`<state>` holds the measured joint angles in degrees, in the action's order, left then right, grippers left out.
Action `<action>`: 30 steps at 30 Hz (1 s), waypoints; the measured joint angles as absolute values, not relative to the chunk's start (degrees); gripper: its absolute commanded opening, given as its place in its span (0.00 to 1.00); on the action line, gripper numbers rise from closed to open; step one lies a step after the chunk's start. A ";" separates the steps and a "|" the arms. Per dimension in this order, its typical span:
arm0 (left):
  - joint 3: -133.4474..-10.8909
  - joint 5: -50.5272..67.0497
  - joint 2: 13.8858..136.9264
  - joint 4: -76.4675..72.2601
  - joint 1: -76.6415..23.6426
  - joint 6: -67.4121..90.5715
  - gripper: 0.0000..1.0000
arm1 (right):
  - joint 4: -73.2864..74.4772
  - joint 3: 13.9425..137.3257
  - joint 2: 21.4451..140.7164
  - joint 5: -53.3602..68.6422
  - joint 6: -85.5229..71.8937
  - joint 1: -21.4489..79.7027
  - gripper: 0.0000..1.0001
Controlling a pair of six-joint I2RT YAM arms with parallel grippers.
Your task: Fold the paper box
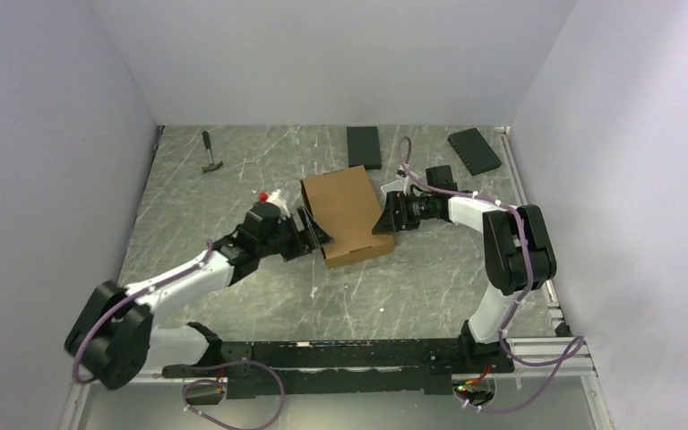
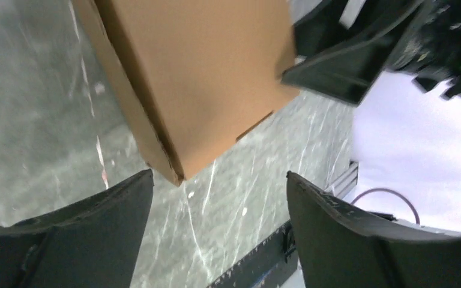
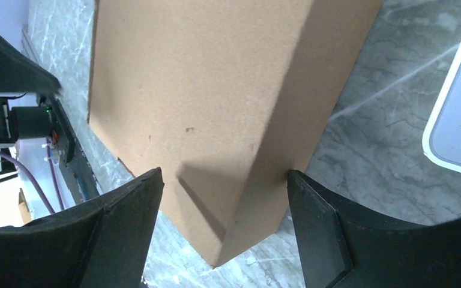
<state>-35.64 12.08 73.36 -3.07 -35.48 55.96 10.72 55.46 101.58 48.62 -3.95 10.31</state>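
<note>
The paper box (image 1: 345, 213) sits in the middle of the top view on the grey marbled tabletop (image 1: 394, 296), flanked by both arms. It looks largely formed, though I cannot tell whether its lid is fully tucked.

The left tool (image 2: 219, 180) is spread wide and holds nothing. The box's near corner lies just ahead of the gap, not between the fingers. A push from this pose would likely slide the light box over the smooth tabletop rather than seat a flap.

The right tool (image 3: 222, 177) is also spread wide and straddles another corner of the box. Whether its fingers touch the cardboard is unclear. Closing here could crush or dent that corrugated corner.

With neither tool clamping, springy creases may let a panel lift open. Uneven pressure from the two sides could also spin the box toward the white case (image 3: 459, 120) at the right edge of the right wrist view.
</note>
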 measured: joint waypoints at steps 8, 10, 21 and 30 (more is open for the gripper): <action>-36.84 17.34 71.02 -6.24 -17.02 52.97 0.99 | 11.09 55.61 101.01 49.87 -2.96 9.93 0.80; -40.21 19.77 77.73 -6.04 -13.06 52.34 0.98 | 11.14 55.61 101.01 49.87 -2.92 9.93 0.80; -58.50 28.16 102.76 -5.58 -13.30 48.97 0.84 | 11.62 56.12 102.39 49.78 -2.31 9.93 0.78; -67.22 29.58 112.40 -2.87 -16.53 47.66 0.19 | 12.23 56.25 103.15 49.41 -2.11 9.93 0.77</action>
